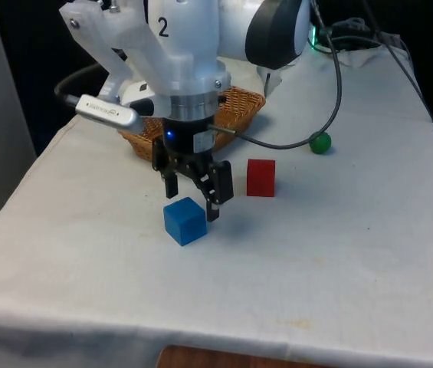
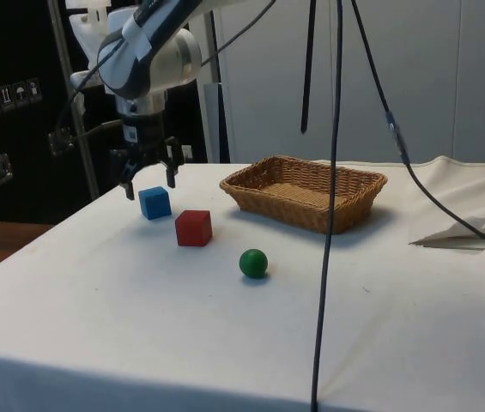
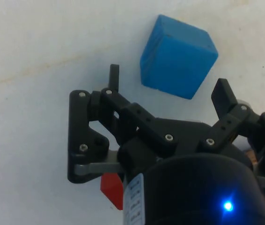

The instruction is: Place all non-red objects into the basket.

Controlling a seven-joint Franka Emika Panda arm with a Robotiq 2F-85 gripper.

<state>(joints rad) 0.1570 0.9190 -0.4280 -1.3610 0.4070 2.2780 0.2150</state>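
Observation:
A blue cube [image 1: 184, 221] [image 2: 154, 202] [image 3: 178, 57] rests on the white cloth. My gripper [image 1: 193, 195] [image 2: 149, 183] [image 3: 170, 86] hangs open just above it, a finger on either side and nothing held. The red cube [image 1: 260, 177] [image 2: 193, 228] stands close beside the blue one, towards the front view's right, and a corner of it [image 3: 113, 187] shows behind the fingers. Farther off lies a small green ball [image 1: 320, 142] [image 2: 253, 263]. The wicker basket [image 1: 243, 103] [image 2: 304, 190] sits behind the arm with nothing visible in it.
A black cable [image 1: 339, 84] [image 2: 328, 215] trails from the arm across the table near the green ball. Folded white cloth [image 2: 457, 227] is bunched beyond the basket. The table's front edge [image 1: 216, 337] lies well clear of the cubes.

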